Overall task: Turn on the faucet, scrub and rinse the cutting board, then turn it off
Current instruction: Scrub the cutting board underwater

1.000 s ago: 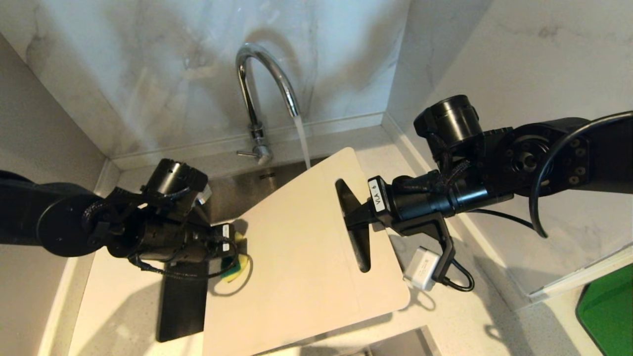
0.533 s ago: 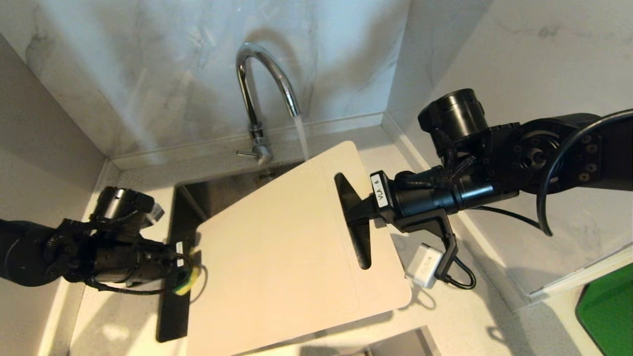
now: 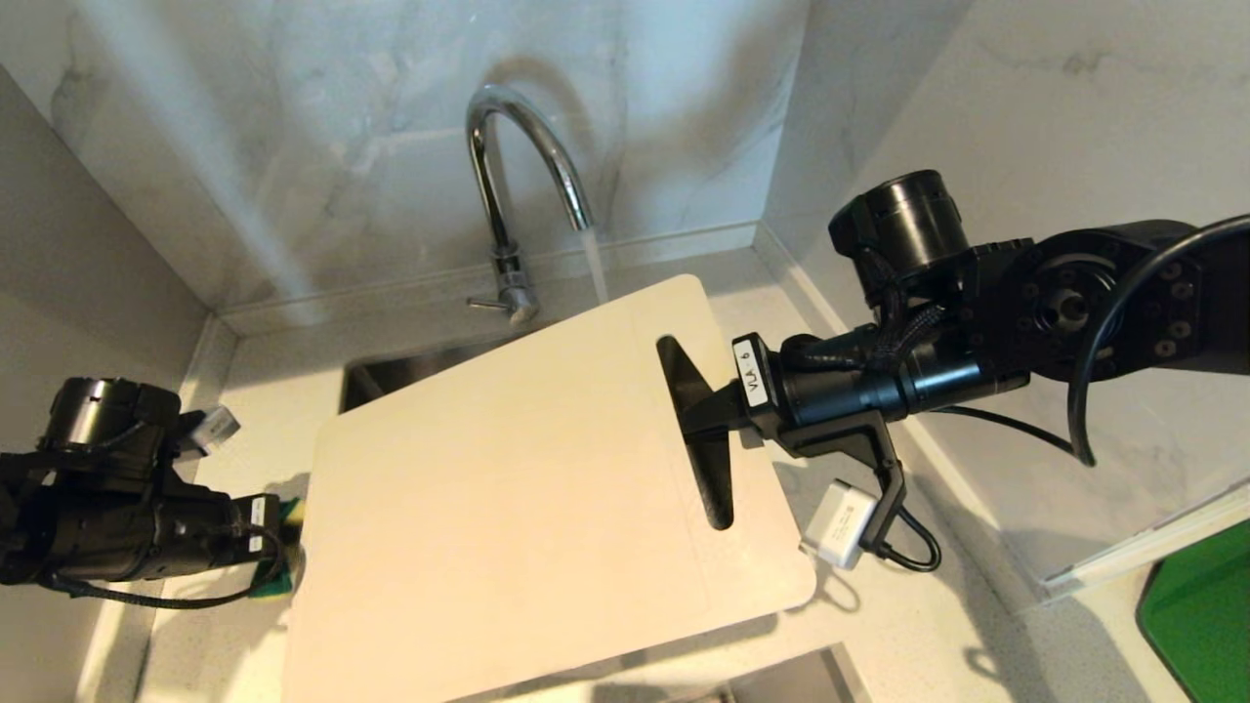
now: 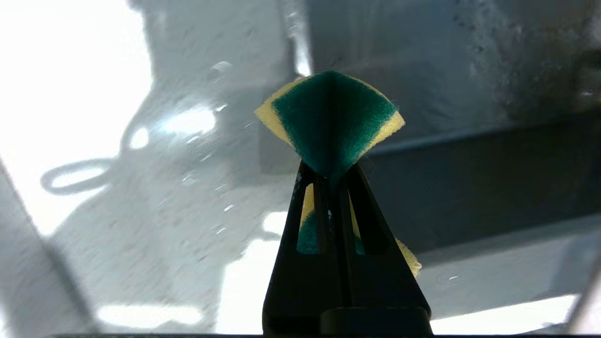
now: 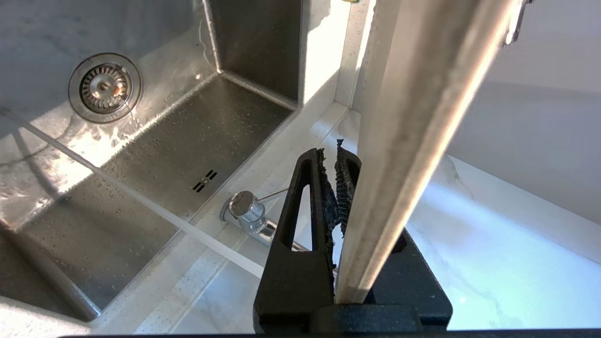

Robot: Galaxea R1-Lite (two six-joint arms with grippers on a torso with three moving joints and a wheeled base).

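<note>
The cream cutting board [image 3: 508, 508] hangs tilted over the sink [image 3: 391, 376]. My right gripper [image 3: 698, 422] is shut on the strip beside its handle slot. In the right wrist view the board's edge [image 5: 422, 117] runs through the right gripper [image 5: 334, 155]. Water [image 3: 596, 259] pours from the chrome faucet [image 3: 508, 195] past the board's far edge. The faucet's thin lever [image 3: 483, 305] sticks out at its base [image 5: 246, 211]. My left gripper [image 3: 278, 537] sits at the far left, beside the board's left edge, shut on a yellow-green sponge [image 4: 331, 124] that sticks out past the left gripper [image 4: 328, 171].
Marble walls close in the back and right of the corner. The steel sink has a drain [image 5: 104, 87] with water running across its floor. A white camera is mounted on my right wrist. A green object [image 3: 1201, 625] lies at the lower right.
My left gripper has pulled left with the sponge, off the board's face to the counter's left side. The board's free end has swung left and now covers most of the sink.
</note>
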